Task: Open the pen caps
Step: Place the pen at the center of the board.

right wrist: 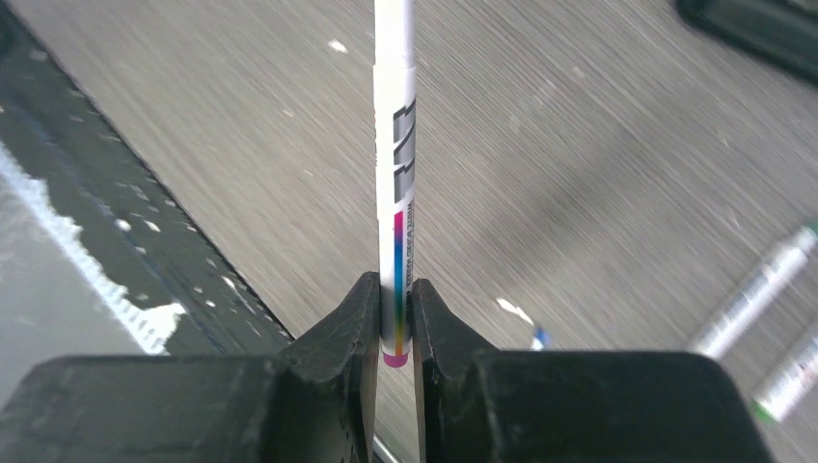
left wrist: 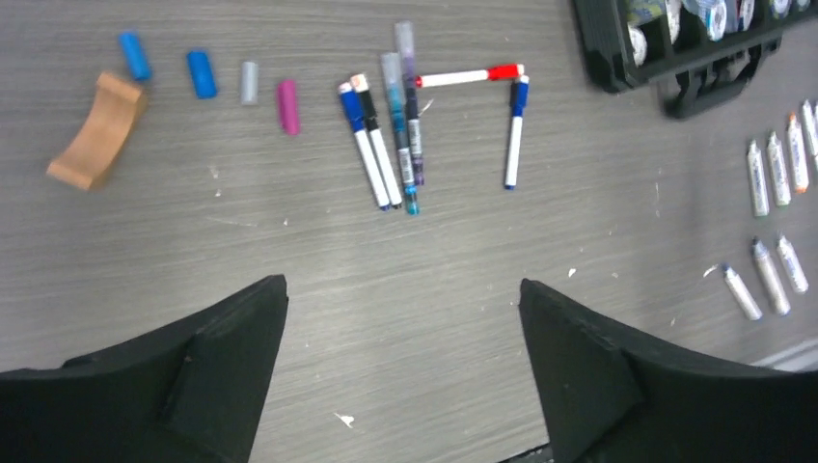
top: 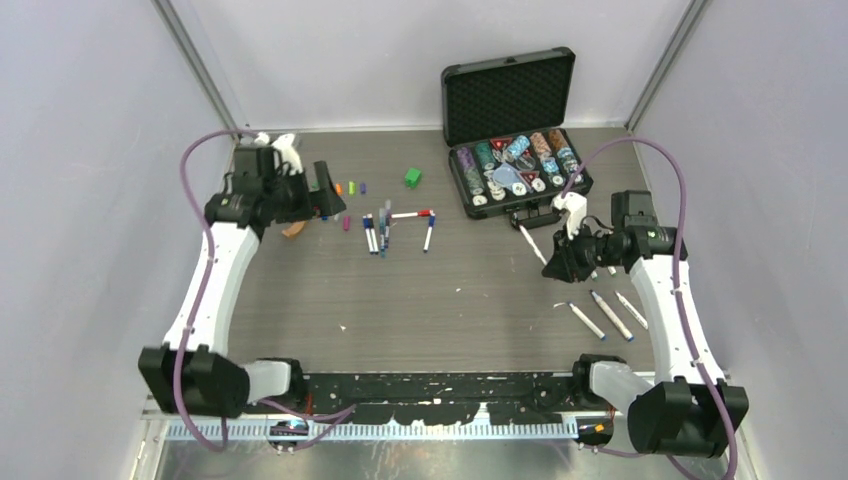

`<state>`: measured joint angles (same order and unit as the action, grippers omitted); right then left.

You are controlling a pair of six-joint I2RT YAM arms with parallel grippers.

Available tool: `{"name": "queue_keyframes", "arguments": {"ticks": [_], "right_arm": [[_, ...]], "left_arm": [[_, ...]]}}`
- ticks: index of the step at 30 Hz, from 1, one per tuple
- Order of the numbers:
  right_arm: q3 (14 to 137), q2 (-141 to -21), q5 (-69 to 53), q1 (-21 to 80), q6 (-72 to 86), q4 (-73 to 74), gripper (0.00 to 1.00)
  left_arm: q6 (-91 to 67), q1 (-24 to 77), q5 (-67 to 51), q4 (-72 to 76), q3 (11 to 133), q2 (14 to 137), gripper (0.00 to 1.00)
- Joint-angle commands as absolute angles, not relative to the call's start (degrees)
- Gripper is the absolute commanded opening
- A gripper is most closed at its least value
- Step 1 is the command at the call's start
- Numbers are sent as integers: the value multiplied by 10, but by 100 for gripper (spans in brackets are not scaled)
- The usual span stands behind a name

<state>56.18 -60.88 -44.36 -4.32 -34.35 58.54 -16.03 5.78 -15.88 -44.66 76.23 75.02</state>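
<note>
My left gripper point(left wrist: 402, 282) is open with nothing between its fingers, hovering over bare table at the back left point(top: 325, 195). Beyond it lie loose pen caps: two blue point(left wrist: 135, 55) point(left wrist: 201, 73), one grey point(left wrist: 249, 82), one magenta point(left wrist: 287, 106). Several capped pens point(left wrist: 386, 135) lie side by side, with a red-capped pen point(left wrist: 473, 75) and a blue-capped pen point(left wrist: 516, 130) beside them. My right gripper point(right wrist: 395, 289) is shut on a white-barrelled pen point(right wrist: 395, 145) near its pink end; it sticks out toward the table's middle point(top: 532, 243).
An open black case of poker chips point(top: 515, 130) stands at the back right. A green cube point(top: 412, 177) and a curved wooden block point(left wrist: 96, 135) lie at the back. Several uncapped pens point(top: 610, 315) lie near the right arm.
</note>
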Motion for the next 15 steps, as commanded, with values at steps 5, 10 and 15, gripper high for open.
{"name": "queue_keyframes", "arguments": {"ticks": [5,10,15], "right_arm": [[597,-614,-224,-192,-563,715,0],[596,-647,-163,-352,-710,721,0],[626,-731,-141,-463,-803,714,0]], "left_arm": [[-181,11,-250,-331,603,622,100],[-170,10,-252,-321,560,606,100],[-170,11,-252,-324,552,609,100]]}}
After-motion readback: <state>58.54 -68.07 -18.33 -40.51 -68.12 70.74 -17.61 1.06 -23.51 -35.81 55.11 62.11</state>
